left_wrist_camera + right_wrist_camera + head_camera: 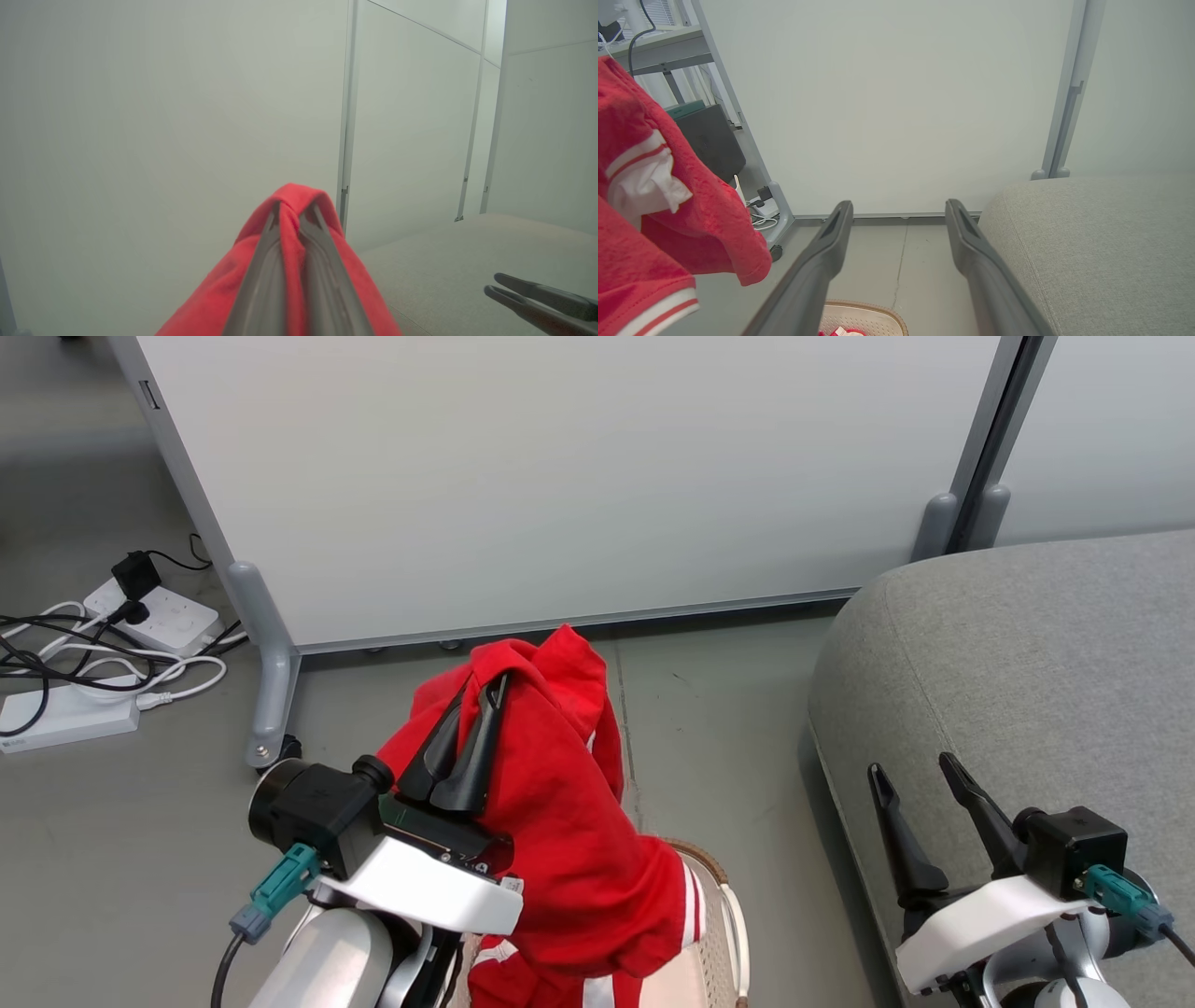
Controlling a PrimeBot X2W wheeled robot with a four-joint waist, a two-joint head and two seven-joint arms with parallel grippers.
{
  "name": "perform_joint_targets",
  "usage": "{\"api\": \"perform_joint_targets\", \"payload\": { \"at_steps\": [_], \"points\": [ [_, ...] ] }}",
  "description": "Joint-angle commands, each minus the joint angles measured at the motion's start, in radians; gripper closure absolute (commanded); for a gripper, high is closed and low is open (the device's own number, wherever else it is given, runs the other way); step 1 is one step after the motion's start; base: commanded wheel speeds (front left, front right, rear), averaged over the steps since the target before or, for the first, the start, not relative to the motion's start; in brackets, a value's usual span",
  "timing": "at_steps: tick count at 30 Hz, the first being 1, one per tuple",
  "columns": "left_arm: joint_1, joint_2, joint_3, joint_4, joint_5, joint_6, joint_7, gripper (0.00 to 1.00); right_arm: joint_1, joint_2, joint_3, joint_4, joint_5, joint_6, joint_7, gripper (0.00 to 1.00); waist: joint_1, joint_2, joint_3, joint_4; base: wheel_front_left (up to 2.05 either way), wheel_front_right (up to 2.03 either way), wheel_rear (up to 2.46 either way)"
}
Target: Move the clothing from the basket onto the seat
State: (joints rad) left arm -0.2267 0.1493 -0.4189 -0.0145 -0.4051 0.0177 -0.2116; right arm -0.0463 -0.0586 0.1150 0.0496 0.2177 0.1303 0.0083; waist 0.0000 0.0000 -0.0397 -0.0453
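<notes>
The left tool (485, 686) is pinching a red garment (560, 821) at center frame, its fabric hanging over the basket (717, 873) at the bottom edge. The right tool (910, 765) is hovering wide open at lower right, by the grey sofa (1027, 653).

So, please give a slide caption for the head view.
Left gripper holds red clothing above the basket; open right gripper near the seat.
</notes>
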Motion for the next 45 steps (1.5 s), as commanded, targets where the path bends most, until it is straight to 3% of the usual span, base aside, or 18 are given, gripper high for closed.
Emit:
{"api": "perform_joint_targets", "payload": {
  "at_steps": [1,11,16,25,26,34,39,40,41,42,43,45],
  "points": [
    [0.015,0.009,0.003,-0.006,-0.001,0.005,-0.001,1.00,0.011,0.000,0.000,0.001,0.002,0.001,-0.003,0.00,0.0000,0.0000,0.000,-0.001,0.00,0.00,0.00],
    [0.002,0.016,-0.005,-0.013,0.000,0.009,0.002,1.00,-0.007,0.001,0.001,0.004,0.008,0.001,-0.012,0.00,0.0000,0.0000,0.006,0.002,0.00,0.00,0.00],
    [-0.009,0.017,-0.010,-0.013,-0.002,0.006,0.003,1.00,-0.036,0.003,0.050,-0.017,0.034,0.001,-0.016,0.00,0.0000,0.0000,0.008,0.010,0.00,0.00,0.00],
    [-0.031,0.016,-0.026,-0.004,0.000,-0.003,0.007,1.00,-0.116,0.003,0.299,-0.032,0.093,0.001,0.014,0.00,0.0000,0.0000,0.021,0.037,0.00,0.00,0.00],
    [-0.037,0.012,-0.031,-0.001,0.001,-0.006,0.007,1.00,-0.141,-0.002,0.371,-0.023,0.113,0.001,0.021,0.00,0.0000,0.0000,0.025,0.046,0.00,0.00,0.00],
    [-0.054,0.003,-0.054,0.013,0.009,-0.008,0.004,1.00,-0.232,-0.014,0.563,0.043,0.183,0.001,0.018,0.00,0.0000,0.0000,0.032,0.083,0.00,0.00,0.00],
    [-0.054,-0.007,-0.069,0.024,0.010,-0.012,-0.002,1.00,-0.285,-0.013,0.632,0.118,0.222,0.001,0.014,0.00,0.0000,0.0000,0.034,0.100,0.00,0.00,0.00],
    [-0.054,-0.009,-0.072,0.026,0.009,-0.013,-0.003,1.00,-0.296,-0.013,0.638,0.133,0.226,0.001,0.013,0.12,0.0000,0.0000,0.034,0.102,0.00,0.00,0.00],
    [-0.054,-0.010,-0.074,0.028,0.009,-0.014,-0.003,1.00,-0.304,-0.012,0.647,0.147,0.235,0.001,0.016,0.55,0.0000,0.0000,0.034,0.104,0.00,0.00,0.00],
    [-0.054,-0.011,-0.075,0.031,0.007,-0.015,-0.003,1.00,-0.310,-0.011,0.654,0.157,0.241,0.001,0.015,0.85,0.0000,0.0000,0.034,0.106,0.00,0.00,0.00],
    [-0.055,-0.012,-0.077,0.032,0.006,-0.014,-0.003,1.00,-0.318,-0.010,0.661,0.168,0.246,0.001,0.014,1.00,0.0000,0.0000,0.034,0.108,0.00,0.00,0.00],
    [-0.056,-0.012,-0.080,0.035,0.003,-0.016,-0.004,1.00,-0.329,-0.010,0.670,0.184,0.260,0.001,0.012,1.00,0.0000,0.0000,0.034,0.110,0.00,0.00,0.00]
  ]
}}
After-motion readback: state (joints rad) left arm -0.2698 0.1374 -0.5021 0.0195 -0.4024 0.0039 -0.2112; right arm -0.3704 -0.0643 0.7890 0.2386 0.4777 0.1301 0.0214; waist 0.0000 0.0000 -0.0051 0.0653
